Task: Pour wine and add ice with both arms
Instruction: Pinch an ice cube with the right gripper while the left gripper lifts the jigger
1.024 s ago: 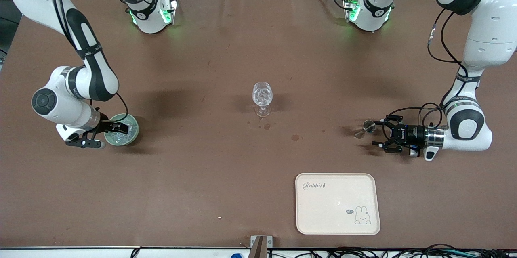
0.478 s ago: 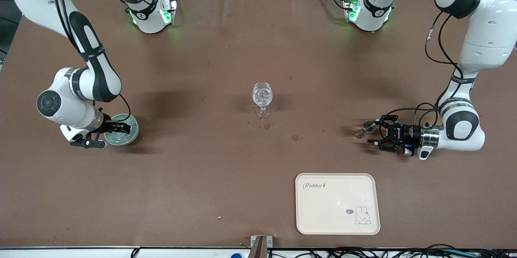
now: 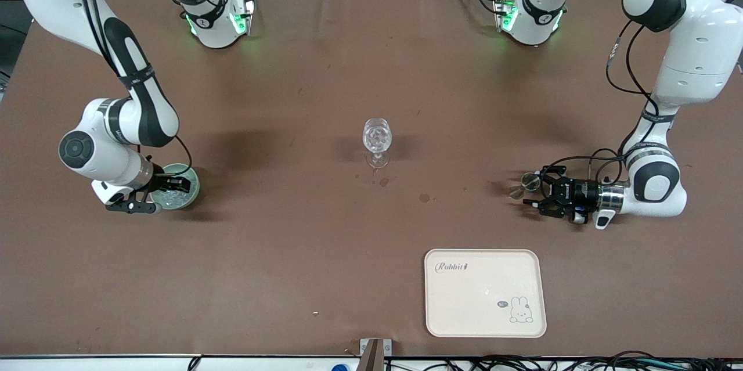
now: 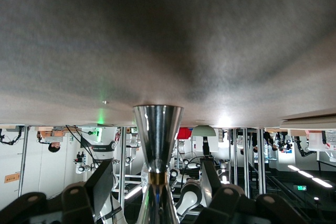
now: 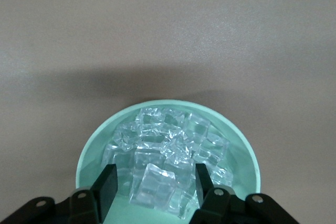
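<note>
A brown-covered table (image 3: 325,231) fills the front view, its cloth stained with dark spots near the middle; the left wrist view shows a lab with white partitions and ceiling lights.

At the right arm's end, the right claw (image 3: 174,185) reaches into a pale-green bowl (image 3: 188,197) heaped with ice (image 3: 168,200), clear, glassy cubes. In the right wrist view, its fingers (image 5: 107,184) stand wide apart on either side of one cube (image 5: 155,182) atop the ice (image 5: 168,150); whether they touch it cannot be told.

At mid-table stands a clear stemmed glass (image 3: 377,141). Nearer the front camera lies a cream tray (image 3: 484,292) printed with a rabbit.

At the left arm's end, the left claw (image 3: 534,192), lying level just above the table, has slid closer to the silvery hourglass jigger (image 3: 525,184) than a second ago, and its fingers now flank it. The left wrist view shows the jigger (image 4: 156,145) between spread fingers (image 4: 100,179), ungripped.
</note>
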Motion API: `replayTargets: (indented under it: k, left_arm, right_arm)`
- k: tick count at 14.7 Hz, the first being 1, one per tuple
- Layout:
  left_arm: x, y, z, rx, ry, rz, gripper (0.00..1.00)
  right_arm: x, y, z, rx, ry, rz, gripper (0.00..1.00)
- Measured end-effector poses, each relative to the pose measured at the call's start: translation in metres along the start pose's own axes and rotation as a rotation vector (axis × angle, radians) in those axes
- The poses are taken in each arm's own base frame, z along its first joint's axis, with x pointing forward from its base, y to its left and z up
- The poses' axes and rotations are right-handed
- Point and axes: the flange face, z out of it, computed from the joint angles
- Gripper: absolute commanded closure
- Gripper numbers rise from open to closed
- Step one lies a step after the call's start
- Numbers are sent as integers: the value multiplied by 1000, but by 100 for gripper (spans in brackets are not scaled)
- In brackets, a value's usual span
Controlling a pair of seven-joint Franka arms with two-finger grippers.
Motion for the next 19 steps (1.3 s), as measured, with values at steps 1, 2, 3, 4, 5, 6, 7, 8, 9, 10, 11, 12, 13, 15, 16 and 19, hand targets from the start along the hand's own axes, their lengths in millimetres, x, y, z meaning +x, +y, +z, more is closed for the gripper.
replayTargets:
  k: [1,2,3,4,5,6,7,8,9,10,11,12,13,15,16,19]
  left_arm:
    - [1,0,0,0,-1,0,29]
    - [1,0,1,1,-1,0,30]
    - [1,0,1,1,-2,0,32]
    - [0,0,1,2,-2,1,34]
    - [0,0,2,2,-3,1,36]
    - [0,0,2,3,-4,2,38]
    - [-1,1,3,4,-6,3,39]
    - [-1,1,5,6,-8,4,39]
    - [-2,2,6,7,-9,6,41]
    - [-2,2,7,8,-11,7,44]
    - [-3,2,7,8,-12,12,46]
    - [-3,2,8,10,-13,22,49]
    - [-3,2,8,12,-18,30,53]
    - [-2,1,9,15,-23,35,60]
    - [-1,0,10,15,-24,37,62]
    - [-1,0,10,16,-24,38,67]
  right_arm:
    - [0,0,0,0,0,0,57]
    - [0,0,0,0,-1,0,65]
    - [0,0,0,0,-3,0,72]
    - [0,0,0,0,-3,0,80]
    - [0,0,0,0,-3,0,87]
    - [-1,0,0,0,-6,1,91]
    - [-1,0,0,0,-15,1,93]
    - [-1,0,0,0,-20,1,93]
    - [-1,0,-1,0,-20,1,94]
    - [0,0,-4,1,-16,1,94]
    - [1,1,-8,1,-11,2,95]
    - [2,1,-15,1,-9,3,95]
    - [4,2,-24,2,-11,5,95]
    - [9,8,-52,4,-8,14,96]
    - [11,13,-67,6,-1,22,96]
    - [15,24,-103,9,30,12,96]
